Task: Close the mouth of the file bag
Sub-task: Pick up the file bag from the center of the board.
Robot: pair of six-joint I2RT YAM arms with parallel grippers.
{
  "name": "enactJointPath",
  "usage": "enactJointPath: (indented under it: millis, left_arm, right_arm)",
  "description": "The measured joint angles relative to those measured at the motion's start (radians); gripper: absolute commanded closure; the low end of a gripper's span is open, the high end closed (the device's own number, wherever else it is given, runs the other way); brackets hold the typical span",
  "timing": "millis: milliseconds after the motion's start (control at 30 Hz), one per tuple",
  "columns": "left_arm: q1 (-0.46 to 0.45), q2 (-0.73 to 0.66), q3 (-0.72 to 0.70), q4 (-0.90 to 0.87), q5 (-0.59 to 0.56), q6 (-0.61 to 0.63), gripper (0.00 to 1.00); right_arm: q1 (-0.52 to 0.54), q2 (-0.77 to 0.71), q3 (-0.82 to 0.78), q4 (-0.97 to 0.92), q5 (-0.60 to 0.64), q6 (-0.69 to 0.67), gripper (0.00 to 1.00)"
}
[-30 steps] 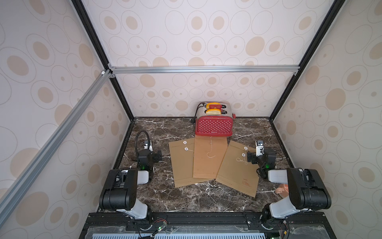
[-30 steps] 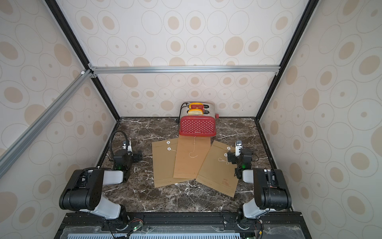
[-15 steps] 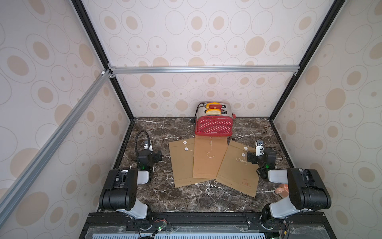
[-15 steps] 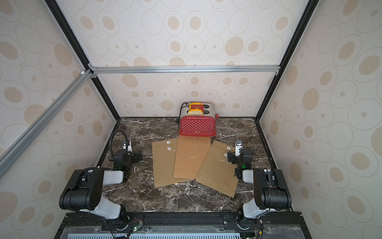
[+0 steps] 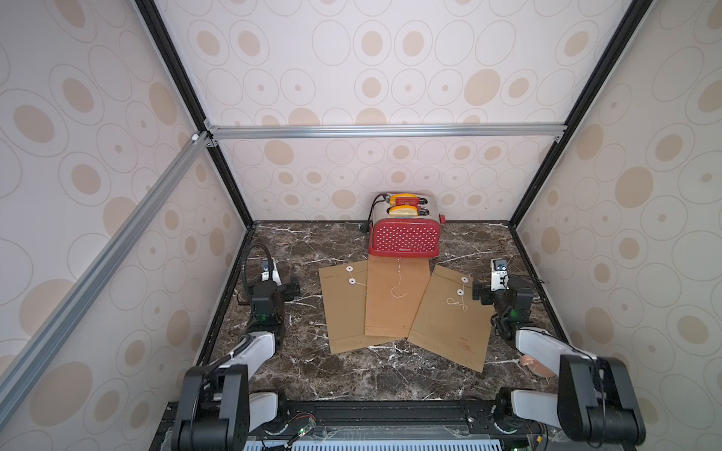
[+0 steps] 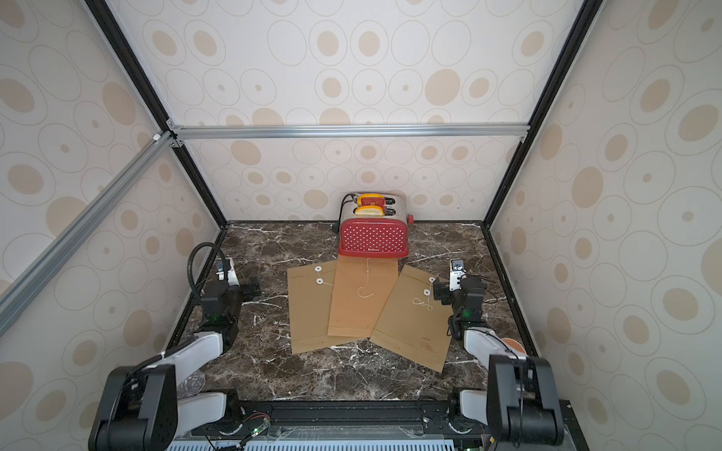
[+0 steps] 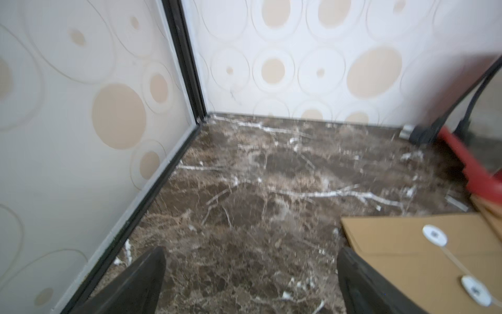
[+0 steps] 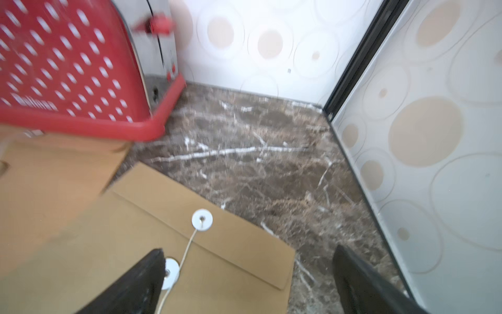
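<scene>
Three file bags (image 5: 392,308) fanned across middle of surface (image 5: 312,375), middle bag's top against red toaster (image 5: 404,240) at far edge, left jaws apart near left edge, right jaws apart beside rightmost bag (image 5: 449,320), near right edge

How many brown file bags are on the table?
3: the left bag, the middle bag with its top end at the toaster, and the right bag. None seems hidden.

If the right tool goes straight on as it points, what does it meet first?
Likely the back wall: only bare tabletop lies ahead of the open right tool. The toaster and nearest envelope sit to the side. Depth unclear.
</scene>
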Motion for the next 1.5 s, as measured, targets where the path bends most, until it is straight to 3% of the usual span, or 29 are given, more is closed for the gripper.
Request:
enactJointPath:
  millis: [100,233,333,533,600,700,900,1133,1200,1500]
  left_arm:
    - [0.0,-0.107,0.065,-0.101,0.031,-0.092,0.01]
    - [-0.002,-0.145,0.231,-0.313,0.107,-0.261,0.01]
    - [-0.002,-0.149,0.301,-0.364,0.232,-0.383,0.01]
    - [-0.026,-0.113,0.281,-0.334,0.557,-0.599,0.01]
    - [-0.062,-0.111,0.272,-0.338,0.626,-0.629,0.01]
    - [-0.127,-0.127,0.27,-0.38,0.682,-0.641,0.02]
    - [-0.196,-0.145,0.243,-0.542,0.655,-0.629,0.09]
    - [-0.22,-0.052,0.237,-0.735,0.549,-0.574,0.14]
    - [-0.22,-0.031,0.237,-0.764,0.536,-0.562,0.2]
    - [-0.224,0.071,0.242,-0.819,0.499,-0.542,0.17]
  right_arm:
    - [0.0,-0.131,0.055,-0.12,-0.023,0.073,0.0]
    - [-0.001,-0.249,0.092,-0.262,-0.074,0.19,0.0]
    - [-0.001,-0.304,0.091,-0.354,-0.177,0.265,0.0]
    - [0.009,-0.312,0.086,-0.408,-0.425,0.436,0.0]
    - [0.048,-0.278,0.095,-0.445,-0.463,0.462,0.02]
    - [0.197,-0.232,0.123,-0.528,-0.434,0.466,0.03]
    - [0.543,-0.093,0.235,-0.622,-0.235,0.454,0.1]
    - [0.725,0.238,0.391,-0.644,-0.075,0.473,0.11]
    - [0.755,0.301,0.432,-0.647,-0.055,0.475,0.13]
    - [0.771,0.441,0.491,-0.619,-0.015,0.508,0.14]
